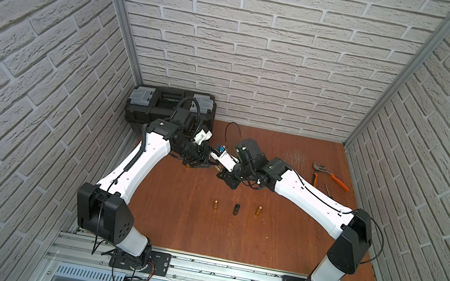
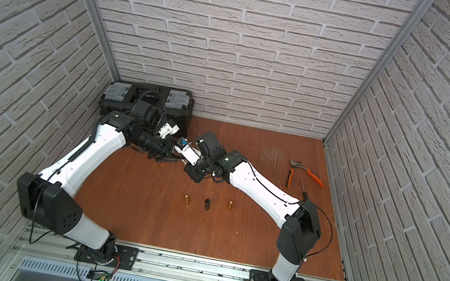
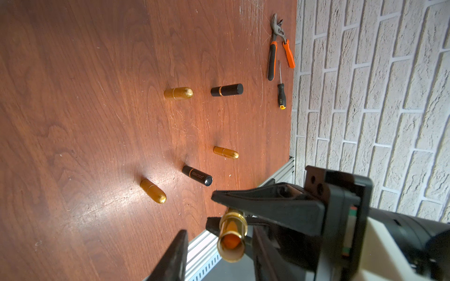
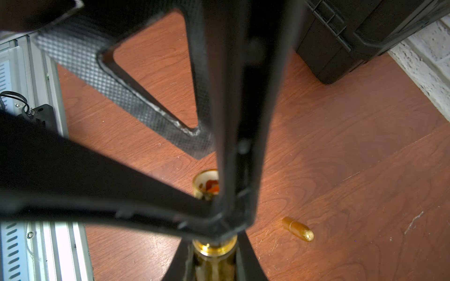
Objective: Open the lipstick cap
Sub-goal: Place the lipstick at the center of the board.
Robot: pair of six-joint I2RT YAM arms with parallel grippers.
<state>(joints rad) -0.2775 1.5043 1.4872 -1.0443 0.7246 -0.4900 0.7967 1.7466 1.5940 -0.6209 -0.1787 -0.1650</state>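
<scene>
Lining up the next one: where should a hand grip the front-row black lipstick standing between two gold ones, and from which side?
Probably grip the black lipstick by its long cap, above the orange band, coming from above. It stands upright, gold lipsticks flanking it, so close front-to-back.

Two arms — the left arm (image 1: 139,160) and the right arm (image 1: 310,197) — wear smooth white shells between blocky black joint housings (image 1: 110,218), one dotted with small round holes. A ribbed black hose (image 1: 193,99) arcs over the left wrist; a thin black cable (image 1: 225,135) loops above the right. Each stands on a black base plate (image 1: 161,263) fixed with screws, red and black wires (image 1: 153,271) trailing below.
</scene>
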